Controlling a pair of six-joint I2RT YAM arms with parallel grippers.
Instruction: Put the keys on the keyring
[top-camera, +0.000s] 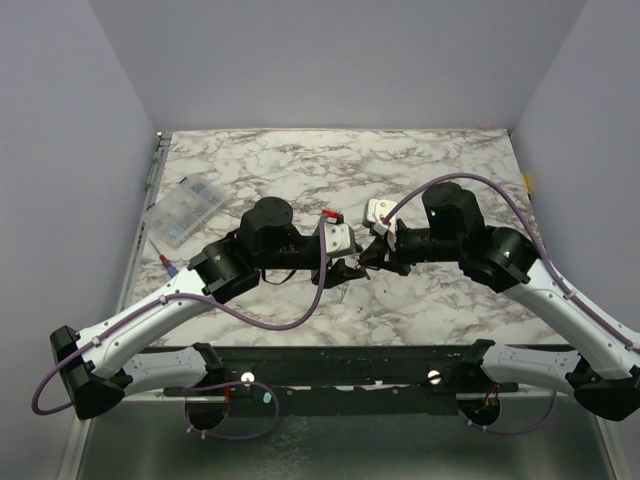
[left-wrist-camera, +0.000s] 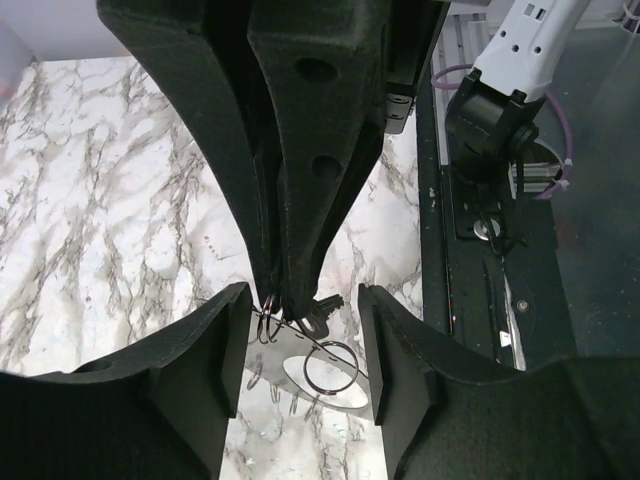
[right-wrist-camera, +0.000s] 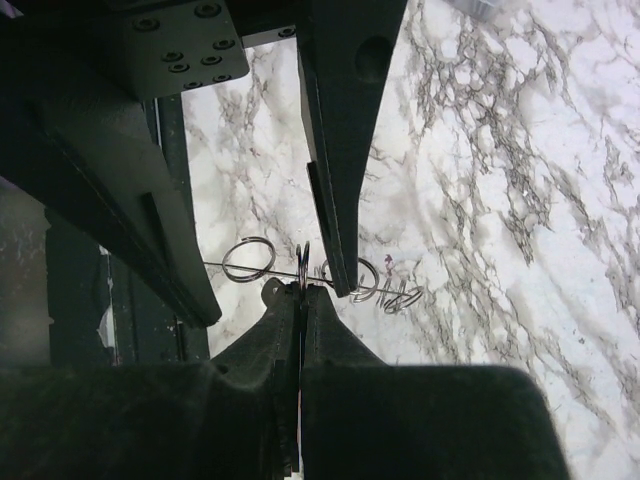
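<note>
Over the middle of the marble table (top-camera: 450, 170), toward its near side, my two arms meet tip to tip. My right gripper (right-wrist-camera: 301, 298) has its fingers pressed tight together, and they pinch the thin wire of the keyring (right-wrist-camera: 273, 264) right at their ends. From my right wrist I see one round silvery loop standing out to the left of the pinch, held clear above the table, and another turn of wire edge-on just above my fingertips. Curly loops of the wire hang above the marble just to the right.

My left gripper (left-wrist-camera: 302, 300) stands with its fingers apart, one on each side of my right gripper's closed tips, and neither pad touches anything that I can make out. From my left wrist, the wire loops hang right under those closed tips, between my two spread fingers. A tiny dark key (left-wrist-camera: 322, 312) sits just beside the tips, up against the wire; whether it is threaded onto the ring or only resting against it, I cannot tell at this size.

A clear plastic box (top-camera: 185, 210) lies well away at the table's left edge, beyond my left arm.
</note>
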